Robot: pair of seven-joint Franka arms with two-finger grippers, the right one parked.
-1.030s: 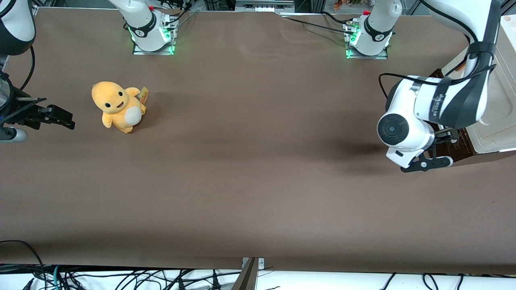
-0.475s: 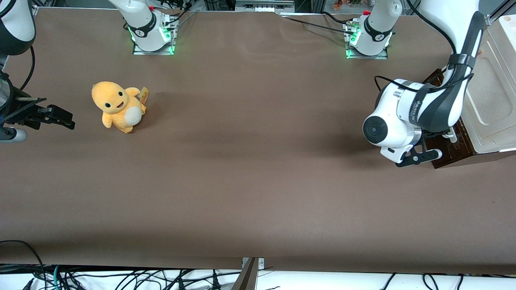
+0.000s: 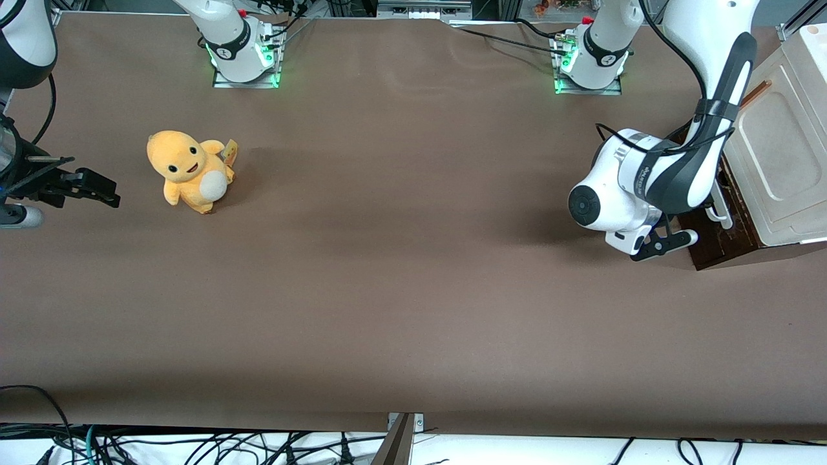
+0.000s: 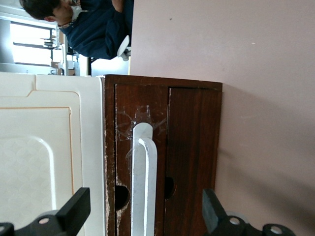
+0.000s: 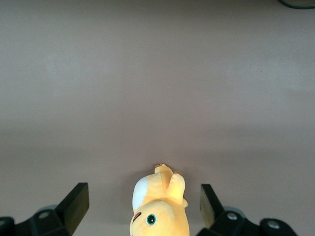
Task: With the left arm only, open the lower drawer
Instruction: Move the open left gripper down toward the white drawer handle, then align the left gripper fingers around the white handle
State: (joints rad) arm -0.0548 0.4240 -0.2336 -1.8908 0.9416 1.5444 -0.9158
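The lower drawer's dark brown front [image 4: 147,105] with its long white bar handle [image 4: 144,177] faces my left arm's gripper [image 4: 145,211]. The gripper is open. Its black fingertips [image 4: 74,211] stand wide on either side of the handle, a short way in front of it and not touching. The drawer looks shut, and no pale tray shows. In the front view the left arm [image 3: 672,174] hangs over the drawer front [image 3: 717,248] at the working arm's end of the table, and part of the handle [image 3: 718,213] shows under the wrist.
A cream-white panel [image 3: 775,161] lies above the dark front and also shows in the left wrist view [image 4: 44,147]. An orange plush toy [image 3: 187,171] sits toward the parked arm's end of the table. Brown tabletop [image 3: 413,271] spreads between them.
The left arm's wrist has drawn back from the cabinet toward the table's middle. More of the dark front and cream panel now show beside it.
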